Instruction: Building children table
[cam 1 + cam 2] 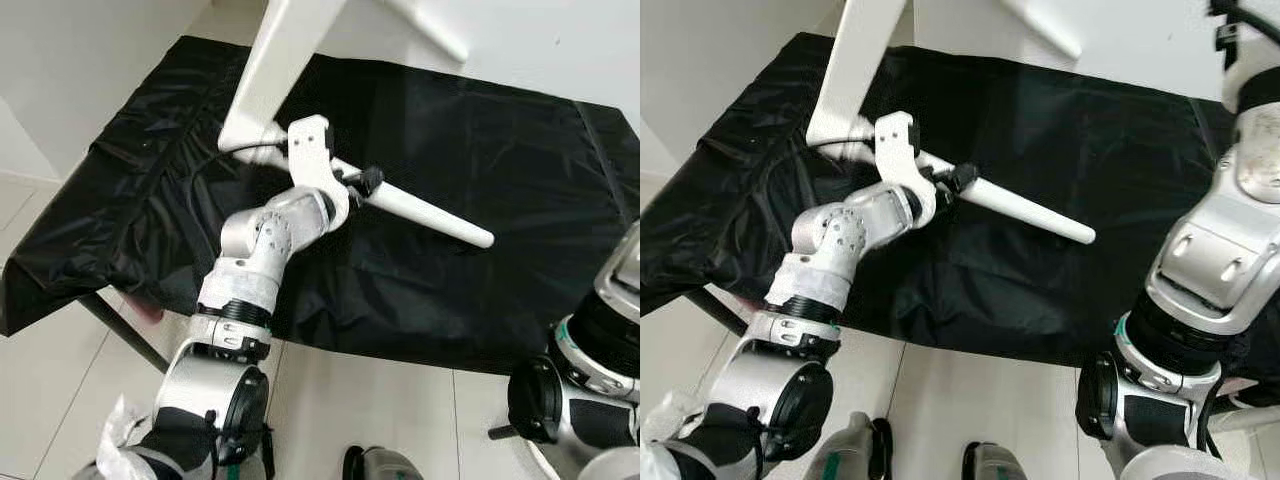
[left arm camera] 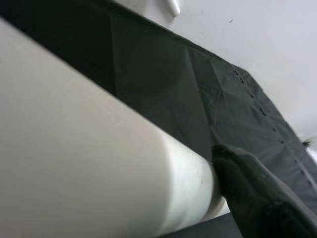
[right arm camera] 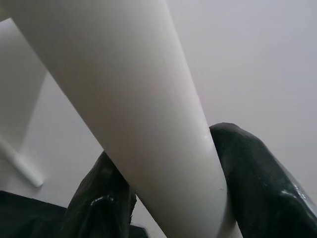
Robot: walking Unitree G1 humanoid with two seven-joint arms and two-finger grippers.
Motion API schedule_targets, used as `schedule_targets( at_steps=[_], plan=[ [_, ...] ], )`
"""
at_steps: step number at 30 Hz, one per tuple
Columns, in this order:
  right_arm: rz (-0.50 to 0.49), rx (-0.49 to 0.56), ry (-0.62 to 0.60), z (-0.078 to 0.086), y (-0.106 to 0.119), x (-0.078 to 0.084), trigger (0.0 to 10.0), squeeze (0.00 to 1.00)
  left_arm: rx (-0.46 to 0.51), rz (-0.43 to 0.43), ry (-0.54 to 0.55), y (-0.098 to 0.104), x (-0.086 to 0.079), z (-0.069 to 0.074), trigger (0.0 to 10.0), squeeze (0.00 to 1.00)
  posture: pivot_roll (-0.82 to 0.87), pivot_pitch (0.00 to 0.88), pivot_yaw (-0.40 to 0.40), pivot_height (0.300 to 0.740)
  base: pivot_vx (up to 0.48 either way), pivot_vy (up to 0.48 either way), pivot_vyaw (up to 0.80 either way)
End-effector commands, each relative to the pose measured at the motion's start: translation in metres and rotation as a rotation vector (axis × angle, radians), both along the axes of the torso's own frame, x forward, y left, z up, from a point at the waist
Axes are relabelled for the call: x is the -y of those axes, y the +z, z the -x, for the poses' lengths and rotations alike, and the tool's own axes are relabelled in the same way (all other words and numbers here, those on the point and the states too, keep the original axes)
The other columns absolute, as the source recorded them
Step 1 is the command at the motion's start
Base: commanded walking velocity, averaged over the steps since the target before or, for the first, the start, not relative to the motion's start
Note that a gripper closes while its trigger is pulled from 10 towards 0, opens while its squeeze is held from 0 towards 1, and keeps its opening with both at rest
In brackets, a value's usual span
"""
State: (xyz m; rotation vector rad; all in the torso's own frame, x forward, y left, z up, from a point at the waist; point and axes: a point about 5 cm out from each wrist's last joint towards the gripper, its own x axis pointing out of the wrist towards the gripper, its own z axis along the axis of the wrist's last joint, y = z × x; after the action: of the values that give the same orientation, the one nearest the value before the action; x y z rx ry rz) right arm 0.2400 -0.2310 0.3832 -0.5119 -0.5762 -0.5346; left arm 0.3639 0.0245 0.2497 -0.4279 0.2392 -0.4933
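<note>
1. Left gripper clamped on a white table leg, partway along its length, above the black cloth covering the work surface.
2. Leg's long axis slanting from the white tabletop panel near the left wrist, outward and down toward the robot's right, free tip just over the cloth.
3. Right gripper closed around another white leg, black fingers pressed on either side, raised high at the right.
4. Left arm nearer the leg-to-panel joint; likely next: turning the whole table upright by its attached legs.
</note>
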Motion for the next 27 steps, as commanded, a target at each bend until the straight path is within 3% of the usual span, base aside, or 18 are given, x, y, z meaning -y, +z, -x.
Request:
schedule_targets(
  at_steps=[1,2,3,4,5,11,12,13,14,15,17,21,22,23,25,26,27],
  plan=[
    [-0.217,0.147,0.108,0.015,0.001,0.007,0.0,0.0,0.422,0.075,0.026,0.098,-0.02,0.003,0.0,0.0,0.0,0.074,0.024,0.74,0.0,0.0,0.0],
    [-0.217,0.147,0.108,0.015,0.001,0.007,0.0,0.0,0.422,0.075,0.026,0.098,-0.02,0.003,0.0,0.0,0.0,0.074,0.024,0.74,0.0,0.0,0.0],
    [-0.255,0.15,0.098,0.017,-0.004,0.01,0.0,0.0,0.486,0.069,0.028,0.115,-0.023,0.005,0.0,0.0,0.0,0.075,0.025,0.74,0.0,0.0,0.0],
    [-0.255,0.15,0.098,0.017,-0.004,0.01,0.0,0.0,0.486,0.069,0.028,0.115,-0.023,0.005,0.0,0.0,0.0,0.075,0.025,0.74,0.0,0.0,0.0],
    [-0.297,0.145,0.081,0.018,-0.014,0.014,0.0,0.0,0.538,0.065,0.011,0.128,-0.022,0.01,0.0,0.0,0.01,0.078,0.023,0.74,0.0,0.0,0.0],
    [-0.386,0.106,0.045,0.021,-0.039,0.021,0.0,0.0,0.614,0.064,-0.023,0.146,-0.02,0.02,0.0,0.0,0.01,0.092,0.021,0.74,0.0,0.0,0.0],
    [-0.617,-0.019,0.028,0.016,-0.096,0.03,0.0,0.0,0.668,0.084,-0.073,0.163,-0.016,0.03,0.0,0.0,0.02,0.106,0.023,0.74,0.0,0.0,0.0],
    [-0.617,-0.019,0.028,0.016,-0.096,0.03,0.0,0.0,0.668,0.084,-0.073,0.163,-0.016,0.03,0.0,0.0,0.02,0.106,0.023,0.74,0.0,0.0,0.0],
    [-0.686,-0.075,0.021,0.015,-0.118,0.031,0.0,0.0,0.679,0.092,-0.089,0.168,-0.015,0.033,0.0,0.0,0.02,0.106,0.023,0.74,0.0,0.0,0.0],
    [-0.686,-0.075,0.021,0.015,-0.118,0.031,0.0,0.0,0.679,0.092,-0.089,0.168,-0.015,0.033,0.0,0.0,0.02,0.106,0.023,0.74,0.0,0.0,0.0],
    [-0.735,-0.158,0.053,0.012,-0.147,0.024,0.0,0.0,0.672,0.08,-0.121,0.168,-0.01,0.035,0.0,0.0,0.03,0.12,0.033,0.74,0.0,0.0,0.0],
    [-0.72,-0.199,0.1,0.01,-0.159,0.016,0.0,0.0,0.622,0.024,-0.182,0.149,0.001,0.035,0.1,0.0,0.02,0.13,0.035,0.74,0.0,0.0,0.0],
    [-0.714,-0.218,0.117,0.011,-0.164,0.013,10.0,0.0,0.597,-0.021,-0.206,0.134,0.006,0.035,10.0,0.0,0.01,0.134,0.036,0.74,0.0,0.0,0.0],
    [-0.714,-0.218,0.117,0.011,-0.164,0.013,10.0,0.0,0.597,-0.021,-0.206,0.134,0.006,0.035,10.0,0.0,0.01,0.134,0.036,0.74,0.0,0.0,0.0],
    [-0.702,-0.234,0.141,0.013,-0.17,0.009,10.0,0.0,0.562,-0.069,-0.238,0.113,0.011,0.036,10.0,0.0,0.01,0.139,0.037,0.74,0.0,0.0,0.0],
    [-0.69,-0.228,0.155,0.014,-0.172,0.008,10.0,1.0,0.532,-0.067,-0.247,0.102,0.012,0.035,10.0,1.0,0.01,0.14,0.036,0.74,0.0,0.0,0.0],
    [-0.69,-0.228,0.155,0.014,-0.172,0.008,10.0,1.0,0.532,-0.067,-0.247,0.102,0.012,0.035,10.0,1.0,0.01,0.14,0.036,0.74,0.0,0.0,0.0]
  ],
)
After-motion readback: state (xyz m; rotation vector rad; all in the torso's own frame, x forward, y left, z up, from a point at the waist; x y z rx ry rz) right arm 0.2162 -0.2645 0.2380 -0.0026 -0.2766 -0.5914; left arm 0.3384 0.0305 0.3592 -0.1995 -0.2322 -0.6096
